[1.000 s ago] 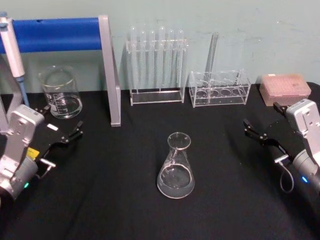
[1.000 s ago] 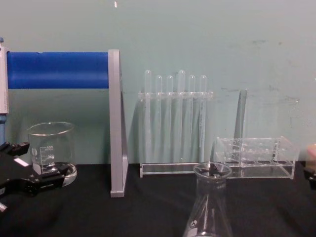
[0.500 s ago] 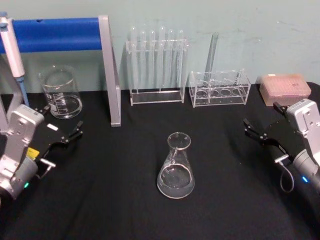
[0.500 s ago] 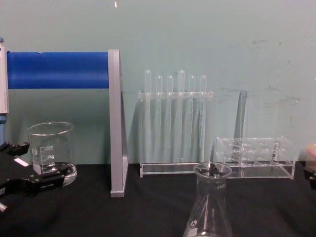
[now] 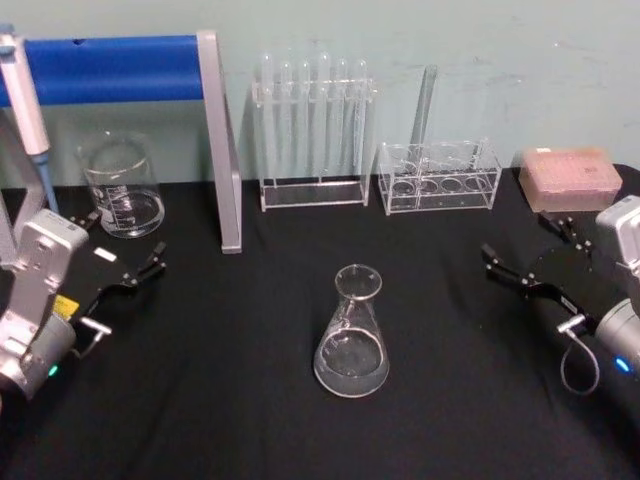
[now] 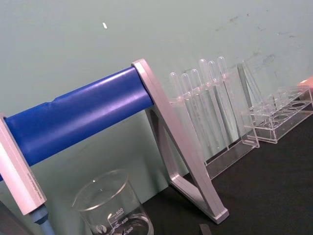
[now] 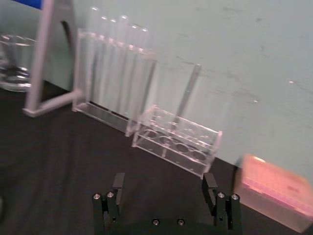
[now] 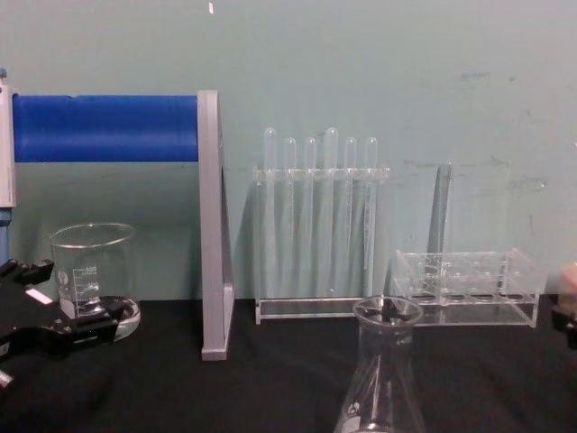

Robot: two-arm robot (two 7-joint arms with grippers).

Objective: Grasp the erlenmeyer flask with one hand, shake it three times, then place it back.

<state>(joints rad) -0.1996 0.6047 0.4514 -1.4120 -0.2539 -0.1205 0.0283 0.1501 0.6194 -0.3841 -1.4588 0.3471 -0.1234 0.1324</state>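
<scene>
Your flask (image 5: 351,335) stands upright at the middle of the black bench (image 5: 250,400). Its wide base is down and its neck and flared mouth point straight up, so its long axis is vertical. It sits in front of the test-tube rack (image 5: 312,120), touching nothing. Your right pincer (image 5: 528,240) hovers to its right, fingers apart and empty. The left pincer (image 5: 122,240) hangs near the beaker (image 5: 122,190), also spread.
</scene>
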